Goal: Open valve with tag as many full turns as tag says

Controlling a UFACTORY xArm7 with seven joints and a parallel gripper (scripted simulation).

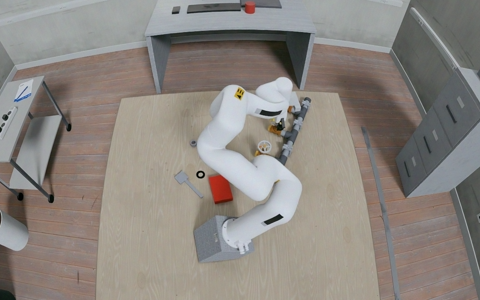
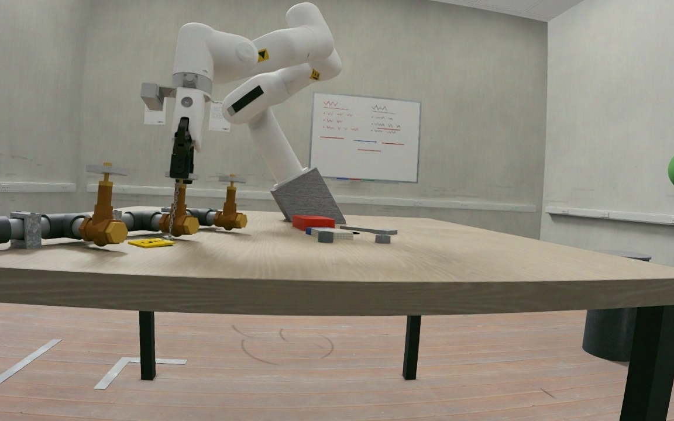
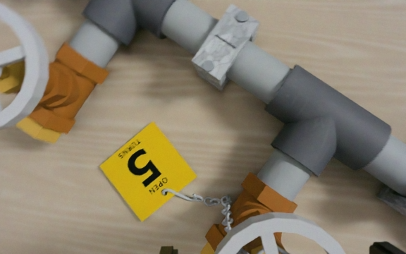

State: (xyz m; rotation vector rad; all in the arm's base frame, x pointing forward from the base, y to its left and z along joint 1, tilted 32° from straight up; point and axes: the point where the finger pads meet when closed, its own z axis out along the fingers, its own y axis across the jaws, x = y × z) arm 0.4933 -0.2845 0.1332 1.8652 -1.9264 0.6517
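A grey pipe run [image 1: 293, 128] lies on the table with three brass valves, each with a white handwheel. A yellow tag [image 3: 147, 171] reads "OPEN 5 TURNS". A chain [image 3: 210, 202] links it to the middle valve [image 3: 259, 208], whose handwheel [image 3: 277, 234] is at the bottom edge of the wrist view. In the side view the tag [image 2: 151, 242] lies flat in front of that valve [image 2: 179, 209]. My gripper [image 2: 182, 172] is open and empty. It points down over this handwheel, with a fingertip on either side [image 3: 277, 248]. A second valve [image 3: 62, 88] is at the upper left.
A pipe clamp [image 3: 224, 46] sits between the valves. The other valves stand close on both sides [image 2: 102, 209] [image 2: 230, 206]. A red block [image 1: 220, 189], a grey paddle tool [image 1: 187, 182], a black ring [image 1: 199, 172] and a small grey cylinder [image 1: 193, 142] lie left of the arm.
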